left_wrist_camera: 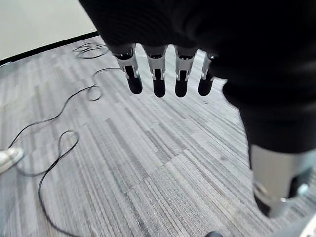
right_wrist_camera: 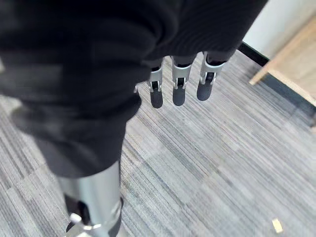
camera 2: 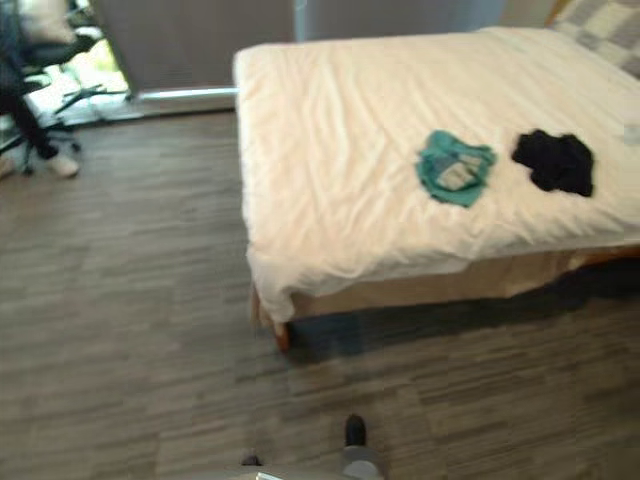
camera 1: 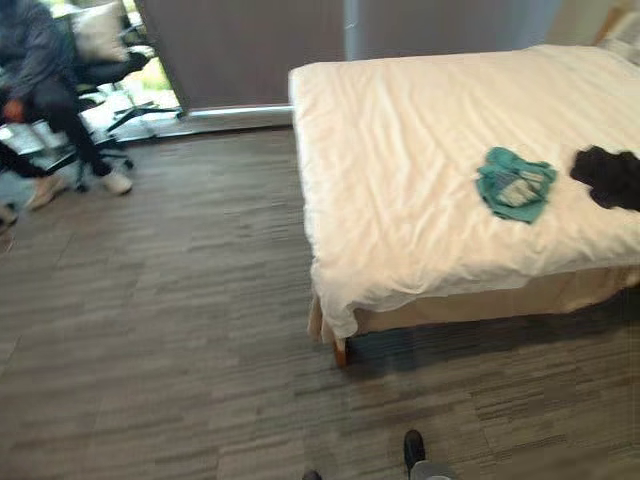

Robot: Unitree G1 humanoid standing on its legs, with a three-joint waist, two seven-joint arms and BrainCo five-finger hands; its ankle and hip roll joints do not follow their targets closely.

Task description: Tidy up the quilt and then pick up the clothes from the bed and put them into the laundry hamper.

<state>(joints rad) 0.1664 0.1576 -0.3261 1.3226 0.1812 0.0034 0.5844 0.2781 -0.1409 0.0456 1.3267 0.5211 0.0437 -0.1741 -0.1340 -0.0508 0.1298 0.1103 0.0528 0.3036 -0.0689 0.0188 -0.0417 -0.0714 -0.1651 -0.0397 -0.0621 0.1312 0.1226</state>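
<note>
A cream quilt (camera 1: 420, 180) lies spread over the bed, lightly wrinkled, one corner hanging over the near left bed leg. On it rest a teal garment (camera 1: 514, 184) and, to its right, a black garment (camera 1: 608, 176). My left hand (left_wrist_camera: 157, 69) hangs over the grey carpet, fingers straight and holding nothing. My right hand (right_wrist_camera: 178, 81) hangs the same way above the carpet, fingers relaxed and empty. Both hands are well away from the bed.
A person (camera 1: 45, 90) sits on an office chair at the far left by the window. A checked pillow (camera 2: 600, 25) lies at the bed's far right. A wooden furniture leg (right_wrist_camera: 291, 54) stands near my right hand. Grey carpet (camera 1: 150, 320) stretches left of the bed.
</note>
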